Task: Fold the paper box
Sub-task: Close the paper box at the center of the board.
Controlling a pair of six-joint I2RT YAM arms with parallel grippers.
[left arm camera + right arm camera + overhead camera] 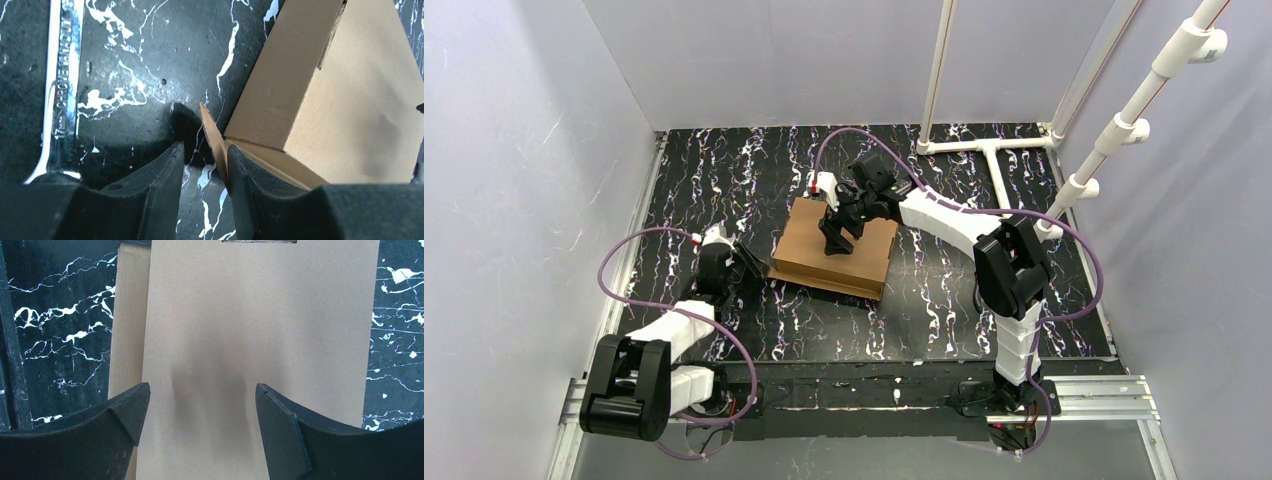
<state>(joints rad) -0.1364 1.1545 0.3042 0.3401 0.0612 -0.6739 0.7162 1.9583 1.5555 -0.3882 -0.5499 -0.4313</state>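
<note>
Two tools at the paper box (pixel 804 245): right tool (pixel 202 390) is spread wide over its top. Meanwhile the left tool (pixel 204 150) sits half-open around a corner flap (pixel 212 131).

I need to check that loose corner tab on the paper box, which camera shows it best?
Left wrist: the tab shows close up between the left gripper's fingers, at the paper box's corner. Top external shows the whole box but the tab is too small to make out. Right wrist shows only its flat top panel.
</note>
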